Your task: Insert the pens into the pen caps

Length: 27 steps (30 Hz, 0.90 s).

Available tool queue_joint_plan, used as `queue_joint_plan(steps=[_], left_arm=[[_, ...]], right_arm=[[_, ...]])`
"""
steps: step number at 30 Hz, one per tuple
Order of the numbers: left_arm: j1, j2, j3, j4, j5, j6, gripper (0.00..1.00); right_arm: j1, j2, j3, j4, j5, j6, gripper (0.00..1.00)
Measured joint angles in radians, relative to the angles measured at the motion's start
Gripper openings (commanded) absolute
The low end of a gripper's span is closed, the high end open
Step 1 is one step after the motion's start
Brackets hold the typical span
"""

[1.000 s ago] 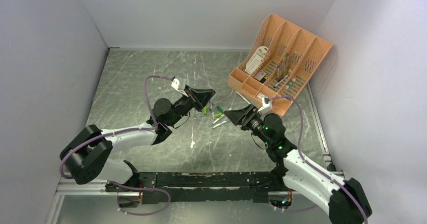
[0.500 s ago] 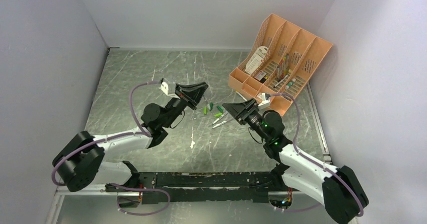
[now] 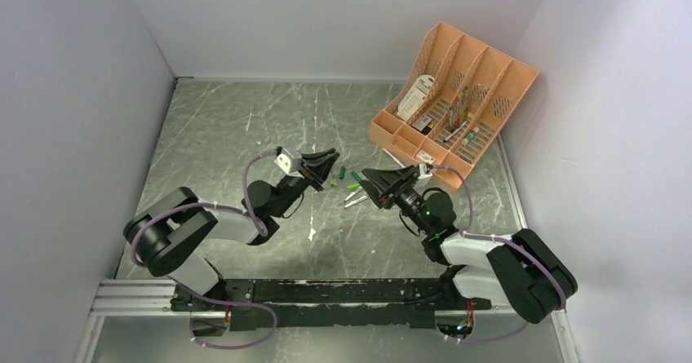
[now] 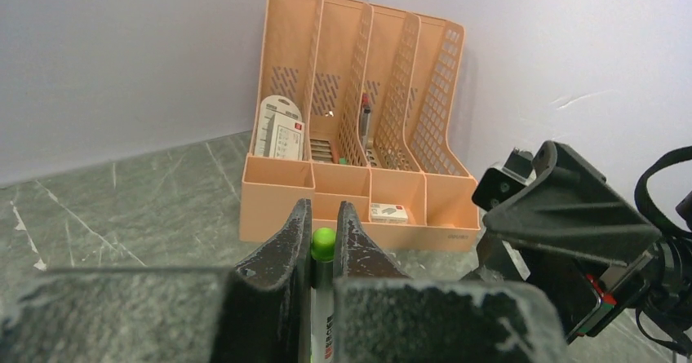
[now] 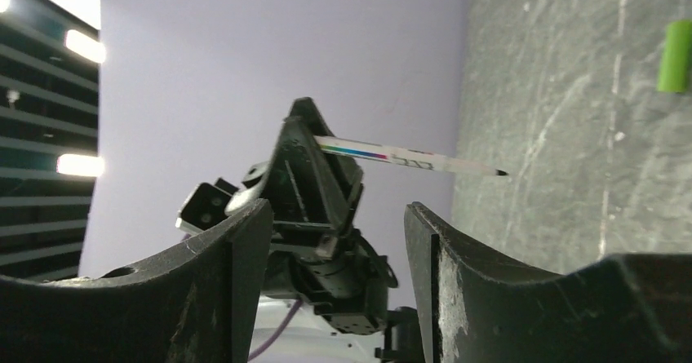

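Pen [image 5: 412,157] clamped in left gripper [image 4: 324,224], tip outward for capping; right gripper [image 5: 336,212] gapes empty; cap [image 5: 674,43] lies on tabletop [image 5: 571,135].

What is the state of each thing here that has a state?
left tool: shut on the pen
pen: uncapped, dark tip bare
right tool: open, empty
green cap: lying loose, on no pen
orange organizer: upright, partly filled
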Motion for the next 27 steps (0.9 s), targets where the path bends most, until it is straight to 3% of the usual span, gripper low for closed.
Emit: queue_joint_plan(steps=[13,20,27], left_arm=[[-0.064,0.074,0.072,0.007,0.046,0.167,0.07],[-0.111,0.122,0.153,0.013,0.115,0.318,0.07],[-0.134,0.135,0.175,0.014,0.142,0.371,0.07]], right_arm=[[0.002,0.021,0.022,0.030,0.005,0.211,0.62],[0.021,0.245,0.022,0.212,0.005,0.406,0.62],[0.052,0.432,0.028,0.356,0.040,0.472,0.61]])
